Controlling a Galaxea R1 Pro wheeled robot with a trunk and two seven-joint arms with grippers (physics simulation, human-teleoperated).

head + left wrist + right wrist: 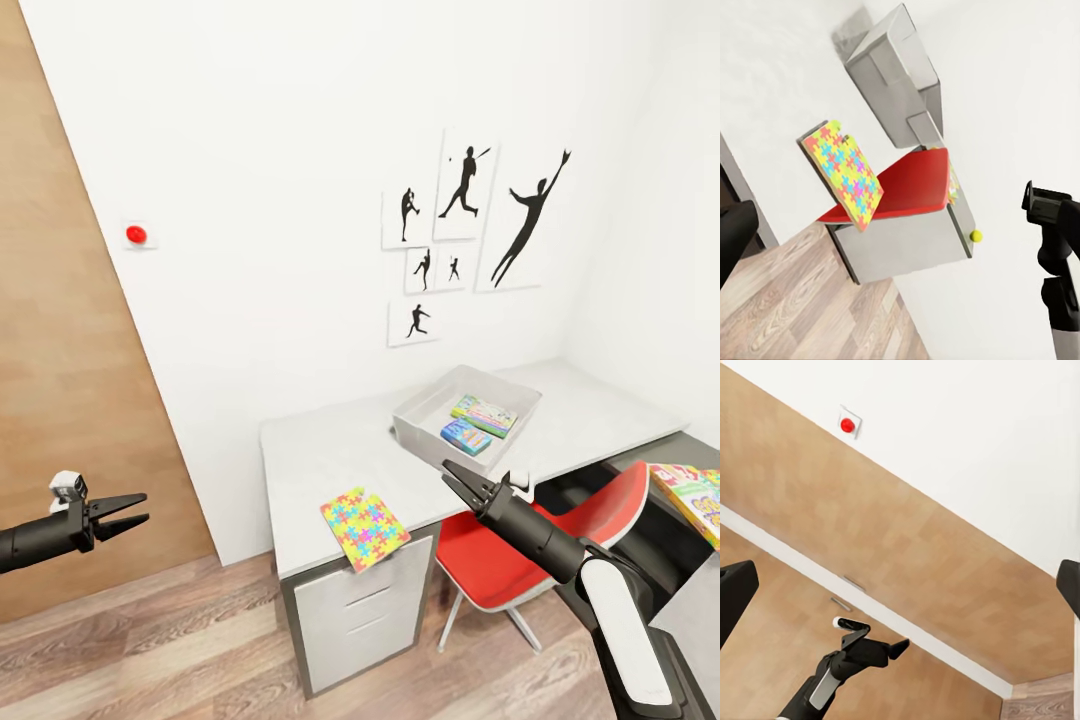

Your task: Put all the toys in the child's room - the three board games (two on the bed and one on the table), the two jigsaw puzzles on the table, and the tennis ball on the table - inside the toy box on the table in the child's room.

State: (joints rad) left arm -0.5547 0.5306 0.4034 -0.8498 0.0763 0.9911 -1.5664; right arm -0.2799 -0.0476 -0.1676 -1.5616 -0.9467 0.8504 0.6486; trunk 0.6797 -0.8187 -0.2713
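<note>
Toy box [432, 412] on table; both arms outstretched, pincers empty, apart.

toy box [415, 425]: two board games [485, 415] inside | jigsaw puzzle [364, 527]: overhanging table [310, 455] edge

Light-grey toy box [420, 418] on table [310, 460] holding two board games [484, 416], jigsaw puzzle [364, 527] overhanging table edge

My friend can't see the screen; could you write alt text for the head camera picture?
A pale grey table against a white wall holds a toy box containing two board games, with a jigsaw puzzle overhanging its front edge. Two black robot grippers, left and right, hover empty, jaws open.
</note>
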